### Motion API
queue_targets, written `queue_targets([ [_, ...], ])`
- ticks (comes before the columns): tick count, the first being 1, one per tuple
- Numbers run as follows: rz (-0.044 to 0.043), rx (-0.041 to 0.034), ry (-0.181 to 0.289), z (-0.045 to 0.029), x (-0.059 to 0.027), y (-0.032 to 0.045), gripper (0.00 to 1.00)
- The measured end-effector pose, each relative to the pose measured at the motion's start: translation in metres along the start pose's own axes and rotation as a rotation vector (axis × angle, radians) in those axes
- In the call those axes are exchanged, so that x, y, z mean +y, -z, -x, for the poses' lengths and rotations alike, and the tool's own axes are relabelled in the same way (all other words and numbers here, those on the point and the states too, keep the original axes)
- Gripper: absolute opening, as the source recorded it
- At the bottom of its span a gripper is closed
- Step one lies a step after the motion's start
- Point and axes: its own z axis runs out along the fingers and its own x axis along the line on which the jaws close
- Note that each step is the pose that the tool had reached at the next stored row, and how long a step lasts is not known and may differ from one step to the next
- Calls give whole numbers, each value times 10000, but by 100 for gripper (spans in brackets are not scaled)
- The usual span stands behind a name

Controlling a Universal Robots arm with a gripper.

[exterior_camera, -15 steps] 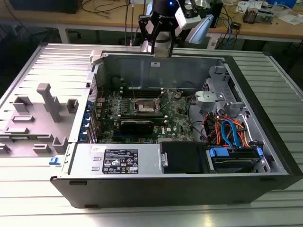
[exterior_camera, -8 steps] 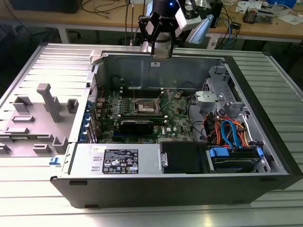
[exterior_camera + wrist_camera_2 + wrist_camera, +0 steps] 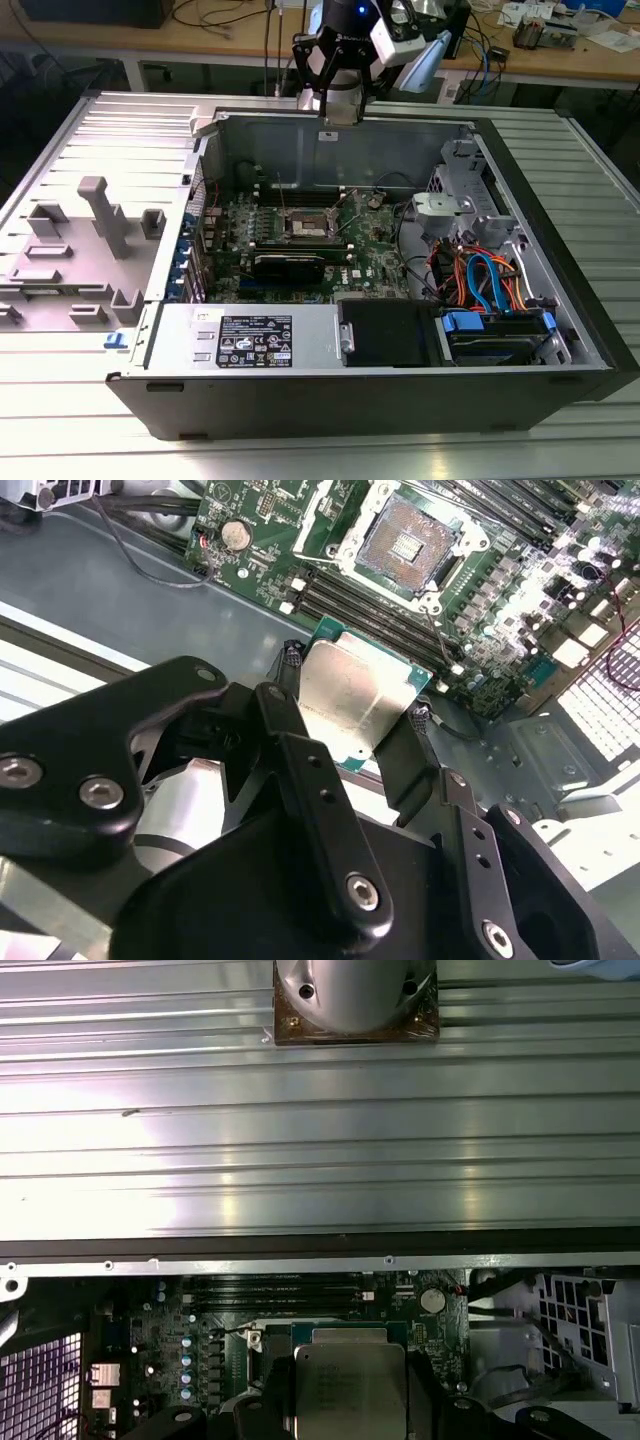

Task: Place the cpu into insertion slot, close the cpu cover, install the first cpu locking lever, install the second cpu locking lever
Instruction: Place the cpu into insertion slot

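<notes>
Status: my fingers [image 3: 300,748] are pinching the cpu [image 3: 352,692] by two opposite edges, one tip per side. The edge grip makes sense to me. It keeps the tips off the contact face and leaves the underside free to seat. The chip sits right at the fingertips and sticks out past them, so I judge only the chip has to reach into the socket frame.

cpu: flat square with a dull silver lid that has a soft sheen and notched corners. A thin green substrate rim shows round it in both wrist views.

Fingers: matte black link bars with bright screw heads and small dark rubbery-looking tips at the chip.

The insertion slot [image 3: 405,538] lies beyond the fingertips, well apart from the chip and not under it. It's square, with a dark pin field in the centre, a silvery metal rim and green motherboard [image 3: 262,525] around it. The long black memory slots [image 3: 370,612] run between the chip and the slot. The pin field is bare, so nothing is closed over it. I can't pick out the cpu cover with confidence.

In the exterior view I'm up over the rear wall of the computer case [image 3: 300,150], which is grey sheet metal on a ribbed aluminium worktop [image 3: 60,420]. The slot is down inside, well below the fingers.
</notes>
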Motion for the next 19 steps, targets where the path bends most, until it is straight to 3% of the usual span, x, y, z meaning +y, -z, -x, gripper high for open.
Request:
queue_targets([
  [19,0,0,2,1,-40,4,55],
])
